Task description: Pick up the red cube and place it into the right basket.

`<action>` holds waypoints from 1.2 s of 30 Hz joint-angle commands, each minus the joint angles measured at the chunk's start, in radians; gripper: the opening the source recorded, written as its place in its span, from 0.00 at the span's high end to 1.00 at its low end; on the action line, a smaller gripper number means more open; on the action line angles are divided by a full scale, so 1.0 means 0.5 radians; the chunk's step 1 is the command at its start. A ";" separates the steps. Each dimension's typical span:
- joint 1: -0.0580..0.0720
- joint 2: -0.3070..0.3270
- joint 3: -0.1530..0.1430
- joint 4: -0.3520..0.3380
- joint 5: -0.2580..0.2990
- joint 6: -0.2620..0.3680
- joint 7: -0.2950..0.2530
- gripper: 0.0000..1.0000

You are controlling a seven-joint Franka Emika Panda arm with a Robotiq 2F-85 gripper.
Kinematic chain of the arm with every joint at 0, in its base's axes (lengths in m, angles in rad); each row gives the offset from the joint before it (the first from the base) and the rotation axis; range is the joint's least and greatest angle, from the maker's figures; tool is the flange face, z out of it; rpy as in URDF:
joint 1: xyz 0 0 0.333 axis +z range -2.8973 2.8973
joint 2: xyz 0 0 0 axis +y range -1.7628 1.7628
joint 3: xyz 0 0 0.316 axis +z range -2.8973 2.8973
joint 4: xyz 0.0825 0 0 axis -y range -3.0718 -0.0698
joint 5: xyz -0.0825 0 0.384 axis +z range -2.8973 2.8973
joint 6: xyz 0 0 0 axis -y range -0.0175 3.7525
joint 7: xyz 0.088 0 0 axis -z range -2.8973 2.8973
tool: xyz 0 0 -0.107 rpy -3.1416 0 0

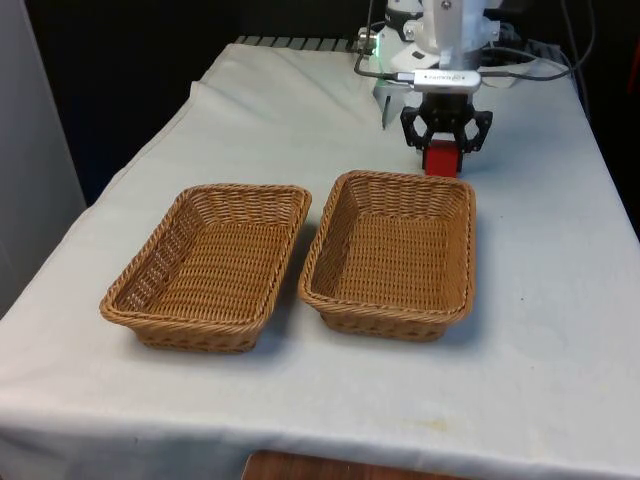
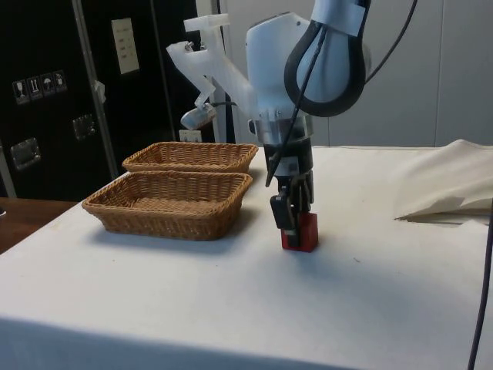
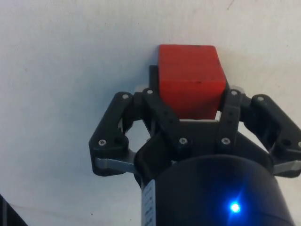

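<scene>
Red and hard-edged, the red cube (image 3: 189,84) looks like painted wood or dense plastic: flat matte faces, crisp corners, a faint scuff on its upper face in the wrist view. I judge it light and stiff, with nothing to crush or spill, so a firm squeeze should do it no harm; the smooth paint may be a little slippery, which argues for gripping flat on two opposite side faces, near mid-height, rather than on an edge or corner.

That is about how things stand. The gripper (image 1: 444,148) is down over the cube with a black finger pressed against each side, pinching the block between them. In the side view the cube (image 2: 300,232) rests on the white cloth (image 2: 231,301), apparently not yet lifted.

Taking the right basket (image 1: 392,254) as landmark: the cube (image 1: 441,158) lies just beyond its far rim, towards the robot, near the corner on the front view's right, close to the wicker but not touching. The left basket (image 1: 211,264) sits just beside the right basket, on the front view's left. Both are shallow rectangular trays of tan woven wicker, with sloping ribbed walls and a braided rim. The cloth is soft and lightly creased, and bunches into a fold (image 2: 447,181) well away from the baskets.
</scene>
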 commanded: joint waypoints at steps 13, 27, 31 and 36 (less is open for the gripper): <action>-0.014 -0.114 -0.028 -0.024 -0.012 -0.068 -0.016 0.99; -0.026 -0.356 -0.116 -0.028 -0.106 -0.282 -0.012 0.99; -0.034 -0.442 -0.144 -0.006 -0.138 -0.376 -0.012 0.99; -0.036 -0.500 -0.168 0.026 -0.164 -0.456 -0.012 0.99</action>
